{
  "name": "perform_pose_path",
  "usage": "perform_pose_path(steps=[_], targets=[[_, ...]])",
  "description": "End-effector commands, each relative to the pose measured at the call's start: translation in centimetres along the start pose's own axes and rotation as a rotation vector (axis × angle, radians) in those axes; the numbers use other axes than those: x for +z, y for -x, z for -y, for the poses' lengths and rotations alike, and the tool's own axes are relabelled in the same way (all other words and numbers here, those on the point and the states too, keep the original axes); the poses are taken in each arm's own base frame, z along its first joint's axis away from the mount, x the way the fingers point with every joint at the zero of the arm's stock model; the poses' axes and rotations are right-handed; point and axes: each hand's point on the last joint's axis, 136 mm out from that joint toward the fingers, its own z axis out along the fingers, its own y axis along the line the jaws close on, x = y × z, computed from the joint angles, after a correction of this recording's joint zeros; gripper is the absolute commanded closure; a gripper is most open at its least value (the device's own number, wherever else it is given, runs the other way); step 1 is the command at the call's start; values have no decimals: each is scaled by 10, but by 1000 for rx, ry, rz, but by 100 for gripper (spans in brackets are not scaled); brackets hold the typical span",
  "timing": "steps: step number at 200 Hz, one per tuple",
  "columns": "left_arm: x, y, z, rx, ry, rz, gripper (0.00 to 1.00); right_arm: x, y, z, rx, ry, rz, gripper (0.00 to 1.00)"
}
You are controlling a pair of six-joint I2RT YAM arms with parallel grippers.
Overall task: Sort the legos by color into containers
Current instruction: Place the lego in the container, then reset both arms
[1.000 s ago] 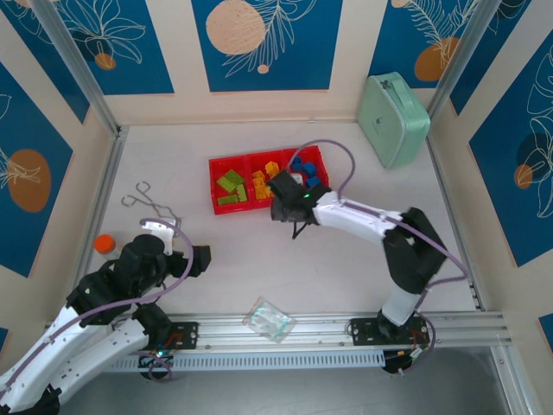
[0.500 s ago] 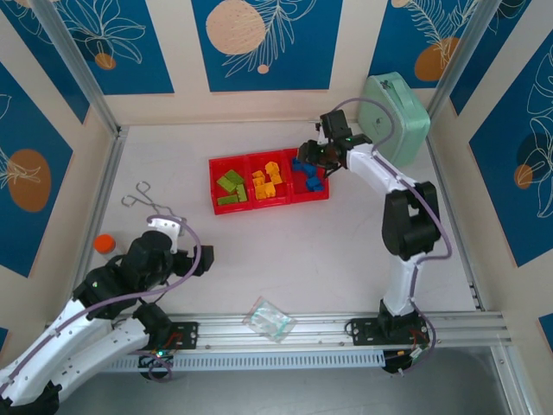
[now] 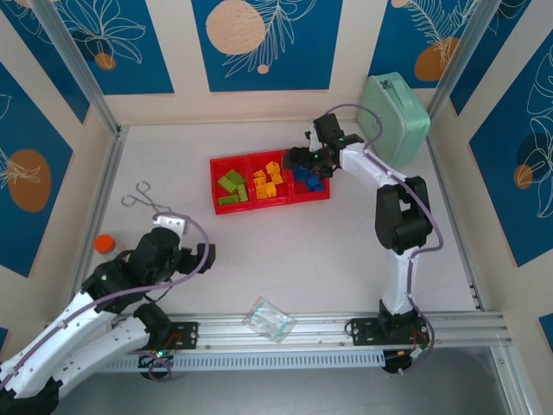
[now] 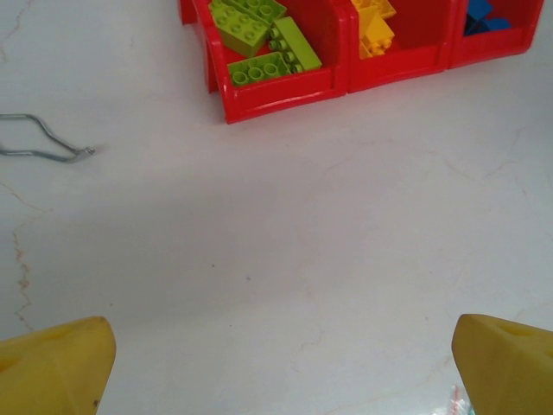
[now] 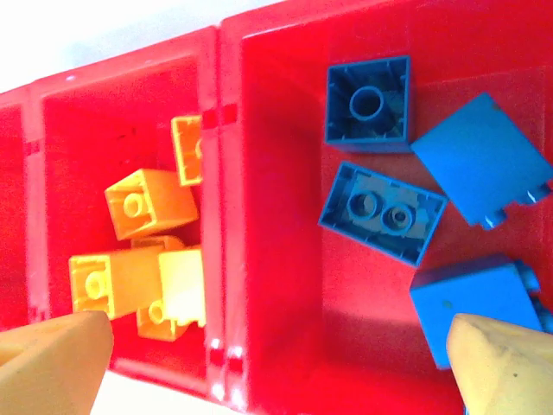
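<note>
A mint-green case (image 3: 395,118) lies tilted at two o'clock on the pale table (image 3: 285,251), up near the far corner. Thin wire tongs (image 3: 145,201) lie at nine o'clock, with a small round orange thing (image 3: 104,243) near them, towards eight. A clear plastic bag (image 3: 269,319) sits at six, on the metal rail (image 3: 346,325).

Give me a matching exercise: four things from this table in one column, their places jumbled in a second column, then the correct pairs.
1. lime green plastic bricks
2. orange-yellow plastic bricks
3. blue plastic bricks
4. clear plastic bag

A. right red plastic bin
B. white table, near its front edge
C. left red plastic bin
D. middle red plastic bin

Pairs: 1-C, 2-D, 3-A, 4-B
</note>
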Motion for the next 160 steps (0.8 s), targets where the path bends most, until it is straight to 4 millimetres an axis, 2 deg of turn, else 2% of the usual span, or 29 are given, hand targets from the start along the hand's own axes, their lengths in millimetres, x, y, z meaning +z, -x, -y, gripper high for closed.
perform_pose_path(steps=[1, 16, 29, 39, 43, 58, 78, 82, 86, 112, 124, 137, 141, 146, 160], targets=[[17, 5, -9, 51, 69, 75, 1, -58, -1, -22, -74, 21, 88, 1], [28, 12, -17, 90, 119, 165, 1, -84, -7, -20, -127, -4, 166, 1], [32, 21, -20, 131, 150, 248, 1, -106, -13, -7, -182, -71, 275, 1], [31, 29, -31, 143, 212, 317, 1, -115, -23, 9, -250, -130, 351, 1], [30, 32, -36, 144, 242, 344, 1, -121, -25, 9, -306, -133, 397, 1], [30, 37, -59, 141, 378, 436, 1, -112, -56, 26, -454, -151, 455, 1], [28, 41, -79, 109, 475, 537, 1, -99, -90, 82, -296, -238, 478, 1], [27, 42, -81, 106, 475, 551, 1, -106, -83, 86, -264, -237, 528, 1], [27, 44, -82, 107, 474, 562, 1, -109, -88, 91, -242, -258, 504, 1], [31, 48, -101, 110, 520, 560, 1, -125, -83, 96, -334, -286, 655, 1], [40, 45, -114, 107, 549, 529, 1, -121, -90, 118, -305, -352, 643, 1], [53, 41, -126, 71, 564, 504, 1, -109, -107, 144, -238, -377, 634, 1], [59, 41, -128, 58, 552, 500, 1, -113, -102, 145, -229, -368, 678, 1], [65, 40, -132, 40, 543, 498, 1, -114, -104, 145, -232, -375, 655, 1], [83, 38, -142, 5, 515, 503, 1, -116, -105, 130, -329, -287, 731, 1]])
